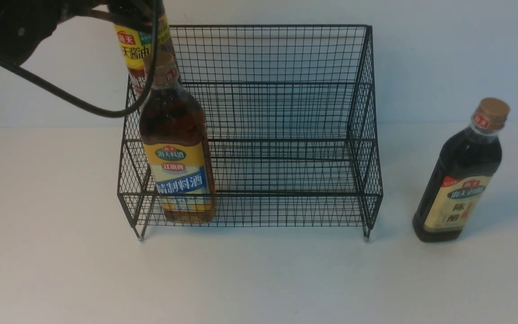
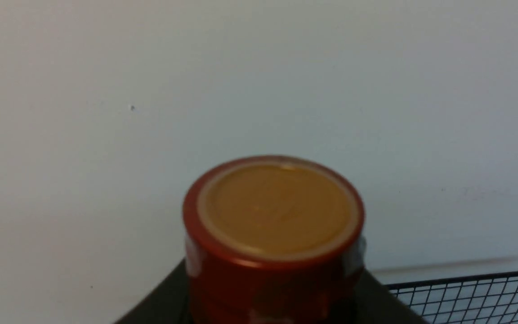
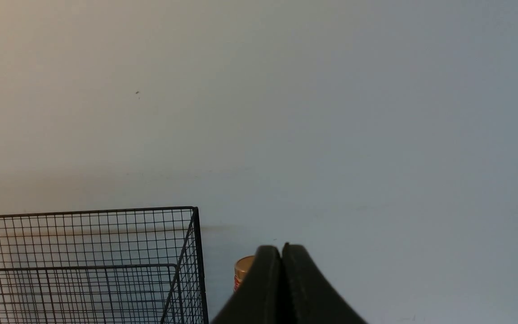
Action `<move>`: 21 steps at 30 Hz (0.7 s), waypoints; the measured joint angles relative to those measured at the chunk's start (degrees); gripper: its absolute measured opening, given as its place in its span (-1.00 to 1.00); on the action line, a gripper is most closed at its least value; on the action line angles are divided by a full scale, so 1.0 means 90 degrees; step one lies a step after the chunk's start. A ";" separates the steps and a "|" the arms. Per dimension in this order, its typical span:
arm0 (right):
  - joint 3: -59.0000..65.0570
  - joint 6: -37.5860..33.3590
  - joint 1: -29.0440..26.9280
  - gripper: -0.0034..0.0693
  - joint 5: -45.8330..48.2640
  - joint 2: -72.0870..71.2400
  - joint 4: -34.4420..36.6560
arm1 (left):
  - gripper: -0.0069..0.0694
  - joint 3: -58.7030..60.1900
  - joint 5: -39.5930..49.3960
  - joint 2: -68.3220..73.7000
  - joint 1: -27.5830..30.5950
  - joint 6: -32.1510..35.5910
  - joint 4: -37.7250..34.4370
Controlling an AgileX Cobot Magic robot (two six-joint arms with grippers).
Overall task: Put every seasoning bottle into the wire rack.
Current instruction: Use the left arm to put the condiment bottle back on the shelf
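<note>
The black wire rack (image 1: 286,58) stands mid-table. An amber bottle (image 1: 178,166) with a yellow-blue label stands upright at the left end of its lower front tier. Behind and above that one is the slim dark brown bottle (image 1: 131,51) with a yellow label, at the rack's back left corner; its base is hidden. My left gripper (image 1: 135,11) is shut on its neck. In the left wrist view the bottle's red-brown cap (image 2: 274,211) rises between the dark fingers (image 2: 160,306). The near-black bottle (image 1: 461,175) with a cream label stands on the table right of the rack. My right gripper (image 3: 281,252) is shut and empty, out of the front view.
A black cable (image 1: 61,94) hangs from the left arm across the rack's upper left corner. A white wall runs close behind the rack. In the right wrist view, the near-black bottle's tan cap (image 3: 242,265) peeks out beside the fingers, with the rack's corner (image 3: 194,252) next to it.
</note>
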 joint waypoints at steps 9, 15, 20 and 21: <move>0.0000 0.0000 0.0000 -0.93 0.0101 0.0000 0.0000 | -0.14 0.0000 0.0157 0.0221 -0.0002 0.0064 0.0000; 0.0000 0.0000 0.0000 -0.93 0.0118 0.0000 0.0000 | -0.14 0.0000 0.0645 0.0278 -0.0204 0.0078 0.0012; 0.0000 0.0000 0.0000 -0.93 0.0127 0.0000 0.0000 | -0.14 0.0000 0.0879 0.0315 -0.0372 0.0085 0.0058; 0.0000 0.0000 0.0000 -0.93 0.0127 0.0000 0.0000 | -0.14 0.0000 0.0949 0.0334 -0.0385 0.0085 0.0058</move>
